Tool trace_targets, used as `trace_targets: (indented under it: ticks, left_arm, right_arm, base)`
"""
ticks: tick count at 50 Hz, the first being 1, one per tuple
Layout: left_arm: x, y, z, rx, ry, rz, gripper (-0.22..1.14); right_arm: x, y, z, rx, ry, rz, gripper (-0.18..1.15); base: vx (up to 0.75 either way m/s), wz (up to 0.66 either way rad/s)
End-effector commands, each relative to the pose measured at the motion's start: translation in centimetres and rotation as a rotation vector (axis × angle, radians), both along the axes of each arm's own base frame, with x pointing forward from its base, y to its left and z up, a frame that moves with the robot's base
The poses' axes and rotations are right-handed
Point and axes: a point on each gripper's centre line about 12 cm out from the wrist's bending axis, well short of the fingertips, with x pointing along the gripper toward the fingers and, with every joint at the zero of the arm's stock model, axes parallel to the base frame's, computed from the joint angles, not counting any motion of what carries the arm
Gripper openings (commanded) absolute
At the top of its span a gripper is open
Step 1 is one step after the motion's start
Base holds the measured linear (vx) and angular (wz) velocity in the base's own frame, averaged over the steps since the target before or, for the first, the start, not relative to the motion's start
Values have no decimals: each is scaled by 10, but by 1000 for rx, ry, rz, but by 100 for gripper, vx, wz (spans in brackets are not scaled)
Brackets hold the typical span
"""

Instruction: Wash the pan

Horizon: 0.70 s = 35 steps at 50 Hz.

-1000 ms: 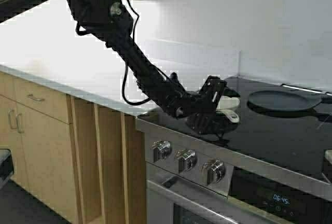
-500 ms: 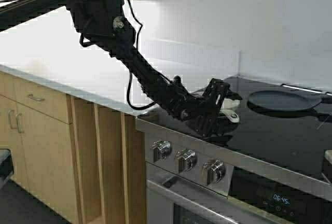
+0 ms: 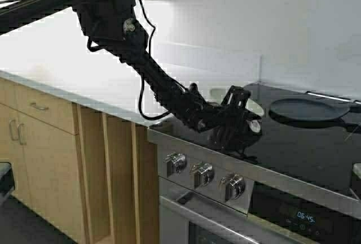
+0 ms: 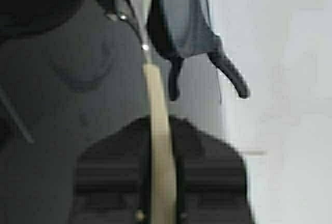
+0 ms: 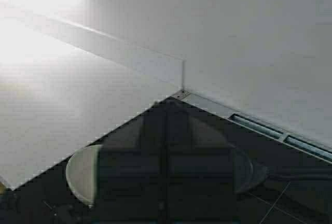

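The cream-white pan [image 3: 252,107] is over the front left of the black stovetop [image 3: 304,142], its body showing just behind my left gripper. My left gripper [image 3: 242,121] is shut on the pan's short cream handle. In the left wrist view the handle [image 4: 158,146] runs edge-on between the two black fingers of the left gripper [image 4: 160,130], and the pan body [image 4: 136,1] is beyond them. In the right wrist view my right gripper [image 5: 166,182] is shut and empty, hiding the right part of the pan [image 5: 83,175]. The right gripper is out of the high view.
A larger flat black griddle pan [image 3: 307,109] sits at the back of the stove, to the right of the cream pan. A white counter [image 3: 84,80] runs to the left with wooden cabinets [image 3: 39,136] below. Stove knobs [image 3: 202,173] line the front edge.
My left gripper has closed in on the handle; the pan's body now shows above and behind the gripper. The griddle has not moved.
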Motion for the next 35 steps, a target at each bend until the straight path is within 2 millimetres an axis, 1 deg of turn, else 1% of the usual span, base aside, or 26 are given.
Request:
trace_targets:
  ticks: [1,4,7,14,22,35]
  left_arm:
    - [9,-20,9,-231,51,71,-8]
    - [9,-20,12,-236,47,71,0]
    - [10,-20,16,-244,38,70,5]
    - [9,-20,27,-267,14,62,2]
    - [7,-18,46,-284,-5,58,2]
    - [-3,-10,78,-308,-40,47,2]
  right_arm:
    - [2,0,4,0,-11,1,7]
    - [2,0,4,-1,-12,2,6]
    - [2,0,5,0,-12,1,7]
    - [2,0,4,0,-12,1,6]
    - [2,0,5,-1,-14,2,6]
    - [2,0,4,-1,-12,2,7]
  base:
    - [0,0]
    - [0,0]
    - [0,0]
    - [0,0]
    - [0,0]
    - [0,0]
